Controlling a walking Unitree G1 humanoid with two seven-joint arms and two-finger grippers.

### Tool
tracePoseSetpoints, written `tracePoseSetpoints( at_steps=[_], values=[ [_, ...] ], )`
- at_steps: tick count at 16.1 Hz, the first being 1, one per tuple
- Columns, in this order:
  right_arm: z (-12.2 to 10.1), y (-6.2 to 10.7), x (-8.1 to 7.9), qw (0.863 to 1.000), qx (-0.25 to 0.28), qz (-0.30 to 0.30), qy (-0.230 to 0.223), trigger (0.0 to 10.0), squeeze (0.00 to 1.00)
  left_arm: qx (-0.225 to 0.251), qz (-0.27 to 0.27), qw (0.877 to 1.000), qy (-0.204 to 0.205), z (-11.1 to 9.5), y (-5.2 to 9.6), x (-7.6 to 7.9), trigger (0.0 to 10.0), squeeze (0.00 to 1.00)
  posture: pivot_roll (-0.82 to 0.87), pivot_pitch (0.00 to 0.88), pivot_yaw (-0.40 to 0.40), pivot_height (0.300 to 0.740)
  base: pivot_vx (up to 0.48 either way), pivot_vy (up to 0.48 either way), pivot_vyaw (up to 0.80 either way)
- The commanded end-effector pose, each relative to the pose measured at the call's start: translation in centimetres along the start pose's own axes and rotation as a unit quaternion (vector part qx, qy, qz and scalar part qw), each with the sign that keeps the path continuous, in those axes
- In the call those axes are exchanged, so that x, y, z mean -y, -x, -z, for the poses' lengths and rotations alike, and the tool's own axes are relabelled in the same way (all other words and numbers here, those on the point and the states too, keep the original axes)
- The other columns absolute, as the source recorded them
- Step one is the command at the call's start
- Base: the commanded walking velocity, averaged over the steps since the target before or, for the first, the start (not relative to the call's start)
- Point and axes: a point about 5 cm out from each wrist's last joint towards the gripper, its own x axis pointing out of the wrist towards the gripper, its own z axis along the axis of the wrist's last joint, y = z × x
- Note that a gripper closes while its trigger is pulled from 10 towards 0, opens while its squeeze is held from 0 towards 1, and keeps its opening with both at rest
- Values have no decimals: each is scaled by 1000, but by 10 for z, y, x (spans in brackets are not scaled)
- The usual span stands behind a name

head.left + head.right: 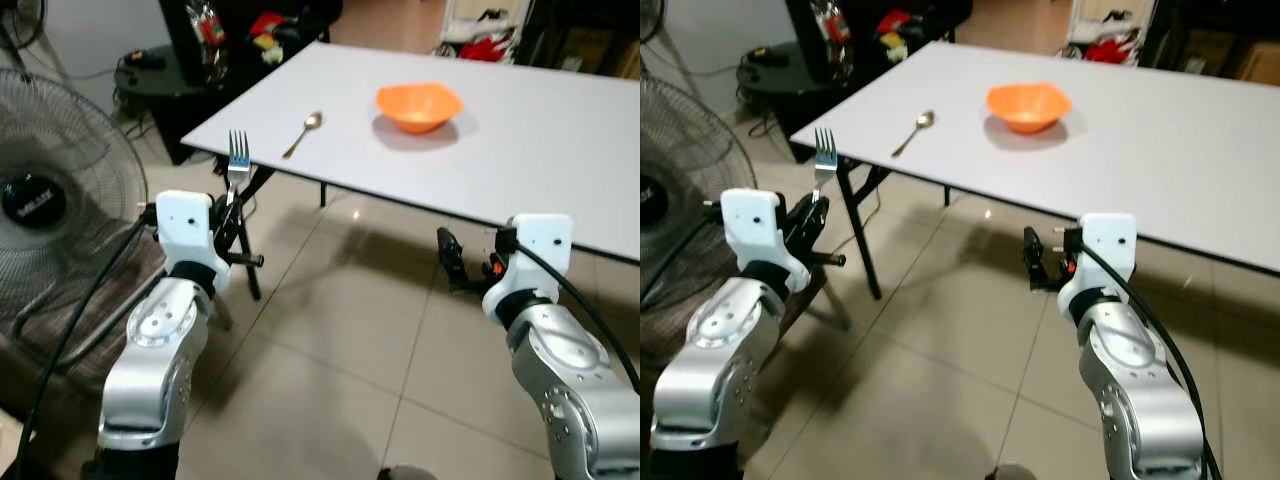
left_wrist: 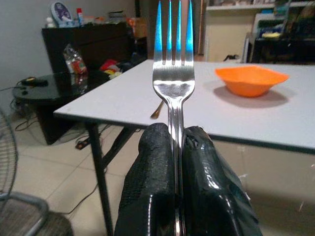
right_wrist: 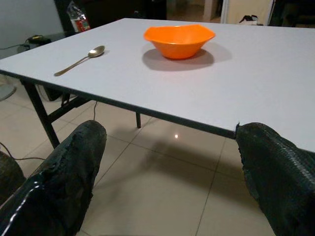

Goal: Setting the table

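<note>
My left gripper (image 1: 232,215) is shut on a silver fork (image 1: 238,152), tines up, held in front of the near left corner of the white table (image 1: 540,150). The fork (image 2: 173,64) stands upright between the black fingers (image 2: 147,187). An orange bowl (image 1: 418,106) sits on the table, with a spoon (image 1: 303,134) lying to its left near the corner. My right gripper (image 1: 452,258) hangs open higher than the table top, just in front of the table's front edge, fingers (image 3: 64,182) wide apart with nothing between them.
A large standing fan (image 1: 55,210) is close on my left. A dark cabinet (image 1: 240,40) with clutter stands beyond the table's left end. The table's black folding legs (image 1: 245,225) are just past my left gripper. Tiled floor (image 1: 350,350) lies in front.
</note>
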Motion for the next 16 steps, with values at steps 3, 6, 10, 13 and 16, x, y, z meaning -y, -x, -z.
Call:
tracePoseSetpoints(
  at_steps=[3, 6, 10, 13, 16],
  values=[
    [-1, -3, -4, 1000, 4, -16, 2, 10000, 0, 1, 2, 1000, 1, -2, 6, -2, 10000, 0, -58, 0, 78, 740, 325, 0, 0],
    [0, -1, -3, 1000, 2, -15, 3, 10000, 0, -5, 5, 1000, -8, 0, 5, -3, 10000, 0, -59, 0, 86, 740, 330, 0, 0],
    [-1, 0, -3, 1000, 5, -15, 9, 10000, 0, -8, 21, 1000, -3, 1, 2, 1, 10000, 0, -71, 0, 97, 740, 325, 0, -503],
    [0, 1, -1, 1000, 4, -13, 9, 10000, 0, -14, 47, 999, -4, 4, 0, 7, 10000, 0, -72, 0, 104, 740, 324, 0, -800],
    [-1, 0, 0, 1000, 6, -13, 10, 10000, 0, -20, 71, 997, -4, 6, -2, 16, 10000, 0, -76, 0, 106, 740, 322, 0, -800]
  ],
)
